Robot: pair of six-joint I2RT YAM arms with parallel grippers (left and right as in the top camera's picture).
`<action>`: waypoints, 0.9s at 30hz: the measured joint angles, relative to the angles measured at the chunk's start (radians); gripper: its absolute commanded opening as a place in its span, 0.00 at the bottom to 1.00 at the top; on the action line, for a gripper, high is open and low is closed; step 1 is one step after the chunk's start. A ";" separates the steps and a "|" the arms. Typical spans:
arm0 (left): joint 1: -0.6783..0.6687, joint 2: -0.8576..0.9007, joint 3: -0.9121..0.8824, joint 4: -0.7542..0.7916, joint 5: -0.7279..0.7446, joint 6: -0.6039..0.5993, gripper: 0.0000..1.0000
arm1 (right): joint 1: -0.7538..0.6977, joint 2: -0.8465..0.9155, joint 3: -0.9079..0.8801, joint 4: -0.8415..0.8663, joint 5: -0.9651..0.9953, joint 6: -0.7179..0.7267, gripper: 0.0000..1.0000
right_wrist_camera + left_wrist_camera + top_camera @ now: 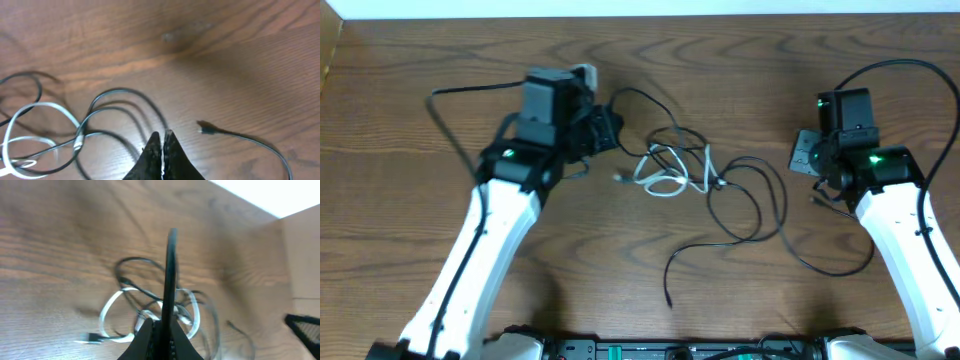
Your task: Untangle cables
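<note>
cables beside left gripper, right gripper: both closed

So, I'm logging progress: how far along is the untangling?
Nothing looks done: the white cable and black cables lie knotted together in one heap. In hand: the left gripper is shut at the tangle's edge, though a pinched cord can't be confirmed; the right gripper is shut, apparently empty. All the separating is left.

Soft, even light with faint shadows; wrist views blur the cables, overhead is sharper.
</note>
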 measured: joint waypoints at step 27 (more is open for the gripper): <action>0.007 -0.027 0.000 -0.231 -0.006 0.158 0.08 | 0.263 0.253 0.001 0.196 -0.607 -0.312 0.38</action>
